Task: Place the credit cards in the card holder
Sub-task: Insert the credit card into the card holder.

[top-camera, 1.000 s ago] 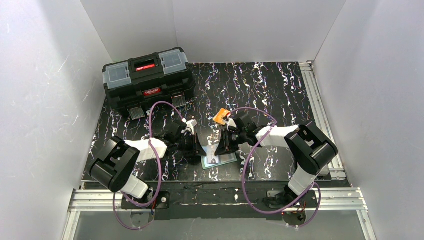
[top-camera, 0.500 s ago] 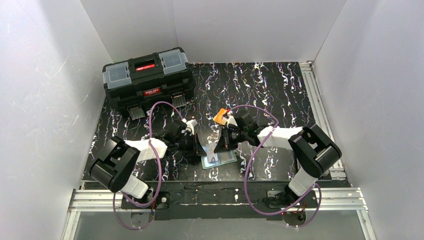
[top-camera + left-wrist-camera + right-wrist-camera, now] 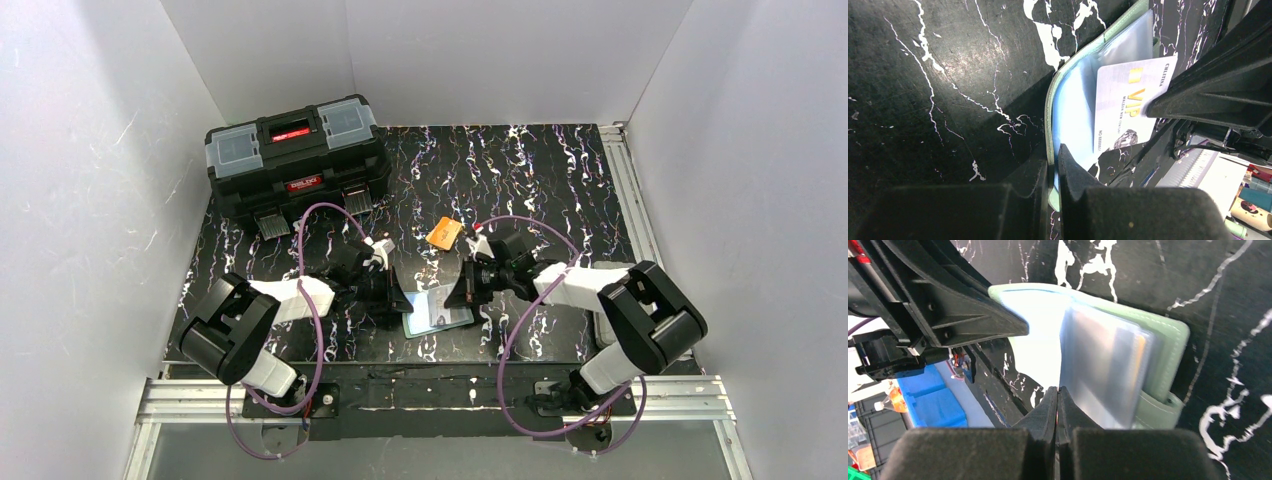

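The mint-green card holder (image 3: pixel 440 312) lies open on the black table near the front. My left gripper (image 3: pixel 397 298) is shut on its left edge; the green rim runs between the jaws (image 3: pixel 1053 155). The white card (image 3: pixel 1130 110), printed with gold "VIP", is held up over the open holder (image 3: pixel 1070 100) by my right gripper. My right gripper (image 3: pixel 458 295) is shut at the holder's right side, and one of its fingers (image 3: pixel 1208 85) touches the card's edge. Its jaws (image 3: pixel 1057 392) are pressed together with the white card's edge between them, in front of the sleeves (image 3: pixel 1103 375). The orange card (image 3: pixel 444 233) lies flat behind the holder.
A big black toolbox (image 3: pixel 295 160) stands at the back left. White walls close the table on three sides. A metal rail (image 3: pixel 640 220) runs along the right edge. Purple cables loop over both arms.
My right gripper has drawn back to the right, off the middle of the card holder, and the orange card now shows fully. The left gripper has not moved.
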### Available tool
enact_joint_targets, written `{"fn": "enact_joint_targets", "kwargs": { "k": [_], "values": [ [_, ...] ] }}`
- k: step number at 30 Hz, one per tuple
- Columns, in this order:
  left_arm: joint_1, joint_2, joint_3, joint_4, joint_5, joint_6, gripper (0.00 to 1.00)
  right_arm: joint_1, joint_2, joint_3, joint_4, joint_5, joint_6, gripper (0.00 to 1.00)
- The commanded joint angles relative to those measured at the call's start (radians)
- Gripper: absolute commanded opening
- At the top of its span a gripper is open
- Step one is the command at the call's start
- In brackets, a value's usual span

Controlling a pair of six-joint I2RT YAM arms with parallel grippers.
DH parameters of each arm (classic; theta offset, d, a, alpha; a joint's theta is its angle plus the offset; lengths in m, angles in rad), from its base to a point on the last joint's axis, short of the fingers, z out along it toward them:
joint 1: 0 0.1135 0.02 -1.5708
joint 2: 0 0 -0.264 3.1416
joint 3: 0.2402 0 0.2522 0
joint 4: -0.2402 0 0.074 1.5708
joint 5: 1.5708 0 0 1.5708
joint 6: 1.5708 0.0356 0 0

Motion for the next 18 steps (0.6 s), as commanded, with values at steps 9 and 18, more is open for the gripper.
{"fn": "enact_joint_targets", "kwargs": {
  "k": [9, 18],
  "values": [
    [0.001, -0.031, -0.004, -0.019, 0.001, 0.017, 0.01, -0.052, -0.068, -0.079, 0.067, 0.035, 0.013, 0.01],
    [0.0, -0.033, -0.005, -0.017, 0.001, 0.017, 0.01, -0.073, -0.048, -0.084, 0.129, 0.004, 0.045, 0.01]
  ]
}}
